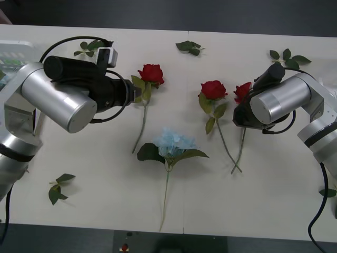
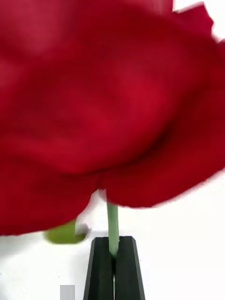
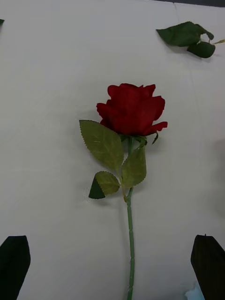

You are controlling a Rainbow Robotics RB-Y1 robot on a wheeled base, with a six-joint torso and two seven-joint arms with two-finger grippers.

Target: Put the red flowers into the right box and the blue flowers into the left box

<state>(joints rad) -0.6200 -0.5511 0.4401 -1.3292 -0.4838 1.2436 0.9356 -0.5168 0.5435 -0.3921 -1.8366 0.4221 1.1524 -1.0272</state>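
Note:
Three red flowers lie on the white table: one [image 1: 151, 74] at centre left, one [image 1: 213, 89] right of centre, and one [image 1: 243, 91] beside it, partly under my right arm. My right gripper [image 2: 112, 241] is shut on the thin green stem [image 2: 112, 220] just below that last rose's head [image 2: 108, 103]. My left gripper [image 3: 111, 238] hovers open over the centre-left rose [image 3: 132, 108], its black fingers either side of the stem. A single blue flower [image 1: 174, 142] lies in the middle. The left box [image 1: 11, 52] shows at the far left edge. The right box shows in part at the right edge.
Loose green leaf sprigs lie at the back [image 1: 189, 47], back right [image 1: 289, 57], back left [image 1: 90, 46], front left [image 1: 58, 187] and by the right edge [image 1: 327, 192]. The table's front edge [image 1: 168, 227] runs close below the blue flower's stem.

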